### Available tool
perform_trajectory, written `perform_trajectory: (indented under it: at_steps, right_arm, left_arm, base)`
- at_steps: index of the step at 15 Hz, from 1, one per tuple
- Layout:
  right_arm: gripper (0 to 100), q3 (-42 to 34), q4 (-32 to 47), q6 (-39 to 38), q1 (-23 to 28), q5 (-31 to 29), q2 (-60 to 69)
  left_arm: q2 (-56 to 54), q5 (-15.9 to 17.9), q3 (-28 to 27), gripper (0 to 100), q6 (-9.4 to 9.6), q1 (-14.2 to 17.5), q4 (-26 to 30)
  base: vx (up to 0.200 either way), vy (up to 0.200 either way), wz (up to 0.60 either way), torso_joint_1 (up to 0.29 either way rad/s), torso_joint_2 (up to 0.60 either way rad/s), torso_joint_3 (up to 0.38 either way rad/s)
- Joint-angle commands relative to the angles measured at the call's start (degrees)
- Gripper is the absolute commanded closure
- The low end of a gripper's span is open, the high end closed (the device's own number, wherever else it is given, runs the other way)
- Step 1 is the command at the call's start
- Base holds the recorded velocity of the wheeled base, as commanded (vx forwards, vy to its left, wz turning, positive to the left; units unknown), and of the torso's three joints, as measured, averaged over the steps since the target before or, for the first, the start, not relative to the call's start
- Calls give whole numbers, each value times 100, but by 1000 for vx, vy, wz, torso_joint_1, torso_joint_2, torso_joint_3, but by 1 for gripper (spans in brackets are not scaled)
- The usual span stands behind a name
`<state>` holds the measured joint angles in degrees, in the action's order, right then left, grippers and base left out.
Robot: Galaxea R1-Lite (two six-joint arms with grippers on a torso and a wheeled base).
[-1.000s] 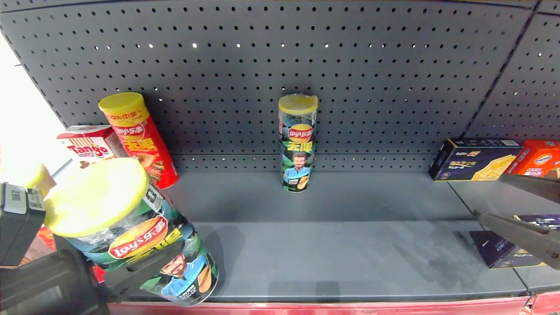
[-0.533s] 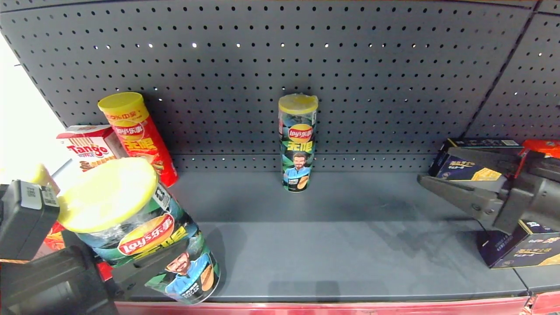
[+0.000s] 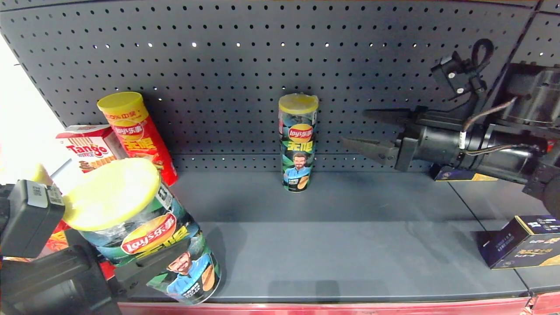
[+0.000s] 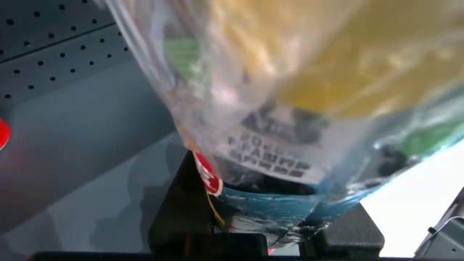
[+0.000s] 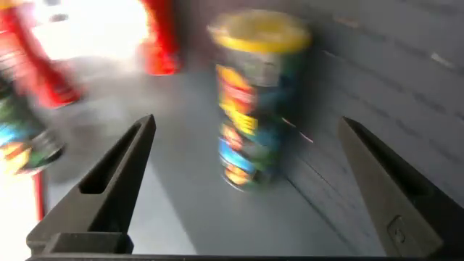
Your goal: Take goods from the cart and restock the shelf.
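Note:
My left gripper [image 3: 142,260] is shut on a green chips can [image 3: 144,227] with a yellow lid, held tilted over the shelf's [image 3: 341,249] front left corner. In the left wrist view the can [image 4: 290,101] sits close above the gripper [image 4: 268,232]. A second green chips can [image 3: 298,142] stands upright at the back middle of the shelf. My right gripper [image 3: 356,127] hangs open above the shelf, just right of that can, pointing at it. The right wrist view has the standing can [image 5: 257,101] beyond the spread gripper [image 5: 248,123].
A red chips can [image 3: 138,135] leans on the pegboard at the back left beside a wafer box [image 3: 87,146]. Dark blue boxes [image 3: 520,243] lie at the right, one [image 3: 455,175] under my right arm. The shelf's middle front is bare.
My right arm swung back and left from the right edge until its open gripper is near the standing can. The left gripper with its can shifted slightly right.

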<state>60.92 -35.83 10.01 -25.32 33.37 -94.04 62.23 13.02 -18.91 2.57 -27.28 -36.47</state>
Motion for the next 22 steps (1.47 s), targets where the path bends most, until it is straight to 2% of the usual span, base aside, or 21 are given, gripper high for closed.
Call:
perform_trajectory:
  at_steps: [1,3,4,14,16,22]
  right_arm:
    - [0,324,14,133,45,478,-581]
    - [0,333,-3,142,80,1172,-660]
    - [0,368,-12,142,89,1304,-721]
    - [0,1309,6,133,159,1330,-1802]
    - [0,1467,6,133,150,1330,-2013]
    - [0,1643,-21,142,115,1339,-2453]
  left_arm:
    - [8,16,1,100,-2,127,-9]
    - [8,25,1,100,-2,135,-9]
    - [8,25,1,100,-2,135,-9]
    - [17,25,-104,100,-11,135,-9]
    - [70,25,-157,100,-90,144,-9]
    - [149,25,-210,100,-125,153,-9]
  base:
    - [0,0,0,0,0,0]
    - [0,0,0,0,0,0]
    - [0,0,0,0,0,0]
    - [0,0,0,0,0,0]
    - [0,0,0,0,0,0]
    - [0,0,0,0,0,0]
